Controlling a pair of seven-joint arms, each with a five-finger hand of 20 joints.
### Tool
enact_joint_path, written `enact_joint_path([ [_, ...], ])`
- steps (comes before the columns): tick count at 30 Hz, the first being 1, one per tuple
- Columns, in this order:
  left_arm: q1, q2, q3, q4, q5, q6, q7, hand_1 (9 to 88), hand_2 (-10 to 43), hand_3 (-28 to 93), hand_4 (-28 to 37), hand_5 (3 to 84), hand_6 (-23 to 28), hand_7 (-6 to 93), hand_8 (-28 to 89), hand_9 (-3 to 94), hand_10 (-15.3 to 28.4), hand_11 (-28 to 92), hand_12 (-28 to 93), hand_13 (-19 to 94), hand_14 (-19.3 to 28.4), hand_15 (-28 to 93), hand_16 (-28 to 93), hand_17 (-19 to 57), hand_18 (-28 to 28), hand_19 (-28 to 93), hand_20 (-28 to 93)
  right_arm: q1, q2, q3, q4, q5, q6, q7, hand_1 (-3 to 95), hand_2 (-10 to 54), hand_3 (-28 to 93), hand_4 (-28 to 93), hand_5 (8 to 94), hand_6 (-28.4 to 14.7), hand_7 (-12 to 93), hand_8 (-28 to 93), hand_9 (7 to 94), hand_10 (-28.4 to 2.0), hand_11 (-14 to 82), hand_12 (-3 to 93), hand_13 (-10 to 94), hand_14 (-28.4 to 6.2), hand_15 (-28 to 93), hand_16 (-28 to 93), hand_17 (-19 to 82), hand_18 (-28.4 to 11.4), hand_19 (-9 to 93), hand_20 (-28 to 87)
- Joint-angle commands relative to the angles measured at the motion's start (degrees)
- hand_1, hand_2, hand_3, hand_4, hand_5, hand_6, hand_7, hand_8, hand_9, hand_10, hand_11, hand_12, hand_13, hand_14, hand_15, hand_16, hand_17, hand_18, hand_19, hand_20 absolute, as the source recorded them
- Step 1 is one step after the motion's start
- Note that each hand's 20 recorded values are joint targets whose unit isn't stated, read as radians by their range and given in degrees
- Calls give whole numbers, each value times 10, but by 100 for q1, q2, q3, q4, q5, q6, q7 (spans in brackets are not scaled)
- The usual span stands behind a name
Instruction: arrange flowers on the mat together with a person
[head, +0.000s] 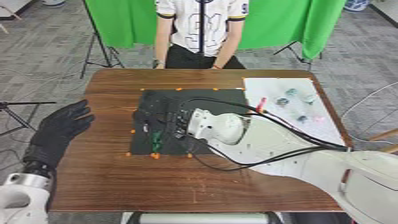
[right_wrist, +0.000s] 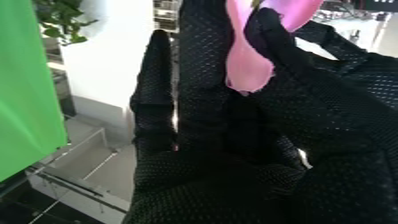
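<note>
Bench (head: 178, 192) edge runs right by my left hand (head: 62, 125), which is open, its fingers close to straight and pointing forward, with nothing in it. To the right of that hand, past a stretch of wood, the dark mat (head: 209, 96) begins, and on it a green piece (head: 157, 142) lies just on the body side of my right hand (right_wrist: 209, 185). That right hand reaches in over the mat and is closed in a pinch, thumb against fingers, on a pink flower (right_wrist: 247, 67). The flower's long axis runs roughly in line with my fingers: one petal comes down between them toward my palm, another spreads out beyond the thumb. So my right hand is much the nearer one, and I judge that what matters next is bringing the flower down onto the mat beneath it while turning the wrist so the bloom is not crushed against my palm; how the stem lies I cannot tell. Behind the hand, my right arm (head: 284, 152) slants in from the right and the body side, forearm angled leftward across the near corner of the white sheet (head: 264, 86). On that sheet, to the right of my hand and well apart from it, lie pale flowers (head: 282, 101), within this arm's reach, I'd say.
</note>
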Motion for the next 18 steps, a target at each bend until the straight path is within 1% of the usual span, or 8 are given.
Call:
enact_joint_path([
  [1, -31, 119, 78, 37, -49, -48, -42, 273, -17, 719, -258, 370, 48, 184, -87, 306, 113, 238, 173, 264, 141, 321, -6, -53, 205, 495, 66, 310, -250, -344, -12, -36, 95, 267, 538, -95, 799, -283, 646, 61, 544, -21, 782, -22, 191, 485, 753, 31, 375, 427, 286, -97, 568, 358],
  [3, -29, 130, 81, 33, -42, -65, -49, 273, -17, 720, -257, 370, 48, 184, -87, 306, 113, 238, 173, 264, 141, 321, -5, -54, 205, 495, 67, 346, -293, -451, 13, -28, 140, 354, 538, -95, 797, -283, 646, 61, 541, -25, 782, -22, 189, 483, 753, 30, 375, 427, 284, -98, 567, 358],
  [4, -80, 132, 105, 61, -41, -84, -71, 273, -17, 719, -256, 370, 48, 183, -87, 307, 113, 238, 173, 264, 141, 321, -5, -54, 204, 496, 67, 334, -352, -451, 100, -37, 161, 366, 537, -95, 797, -283, 646, 62, 540, -27, 782, -22, 189, 482, 752, 31, 375, 427, 284, -98, 567, 358],
  [5, -78, 219, 150, 67, -102, -49, -20, 273, -17, 719, -256, 370, 48, 183, -87, 307, 113, 239, 174, 264, 141, 321, -5, -54, 205, 496, 67, 356, -359, -513, 113, -31, 198, 441, 537, -95, 797, -283, 646, 62, 539, -27, 781, -23, 188, 482, 751, 31, 374, 427, 283, -99, 567, 358],
  [7, -136, 183, 162, 76, -56, -108, -79, 274, -17, 719, -256, 370, 48, 183, -87, 307, 113, 239, 174, 264, 140, 321, -4, -54, 205, 496, 68, 387, -363, -605, 122, -8, 242, 570, 535, -95, 798, -283, 645, 62, 539, -29, 781, -23, 185, 480, 750, 31, 373, 426, 281, -100, 566, 358],
  [10, -75, 147, 101, 43, -29, -135, -146, 273, -18, 720, -256, 370, 48, 183, -87, 307, 113, 240, 173, 264, 141, 321, -4, -54, 205, 496, 69, 286, -360, -508, 115, -77, 111, 569, 534, -95, 798, -283, 644, 63, 539, -30, 779, -22, 183, 478, 748, 30, 372, 425, 279, -101, 564, 357],
  [12, -89, 155, 100, 47, -28, -132, -160, 273, -17, 719, -257, 370, 48, 183, -87, 307, 113, 240, 173, 264, 141, 321, -4, -54, 205, 496, 70, 290, -347, -540, 88, -147, 93, 707, 530, -95, 798, -283, 636, 61, 533, -34, 772, -23, 176, 475, 739, 29, 369, 425, 276, -102, 563, 357],
  [18, -135, 131, 78, 70, 21, -233, -254, 273, -16, 719, -257, 369, 47, 184, -87, 309, 114, 240, 173, 264, 140, 322, -4, -54, 205, 495, 71, 320, -408, -694, 93, -178, 257, 1102, 492, -95, 796, -283, 604, 56, 526, -44, 741, -28, 162, 466, 708, 22, 365, 420, 259, -111, 560, 356],
])
